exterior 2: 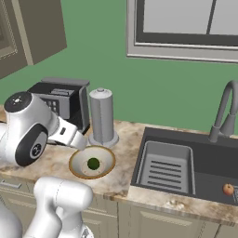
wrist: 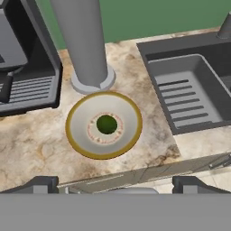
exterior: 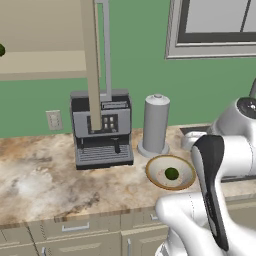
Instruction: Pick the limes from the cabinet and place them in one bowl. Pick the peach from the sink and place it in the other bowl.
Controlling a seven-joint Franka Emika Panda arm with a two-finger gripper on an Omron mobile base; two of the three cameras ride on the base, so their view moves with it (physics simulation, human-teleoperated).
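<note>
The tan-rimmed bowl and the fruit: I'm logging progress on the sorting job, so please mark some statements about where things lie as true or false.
1. One lime lies in the tan-rimmed bowl. True.
2. The peach is in that bowl too. False: it is in the sink.
3. A second lime sits on the cabinet shelf. True.
4. The gripper holds a lime. False: nothing is between its fingertips.
</note>
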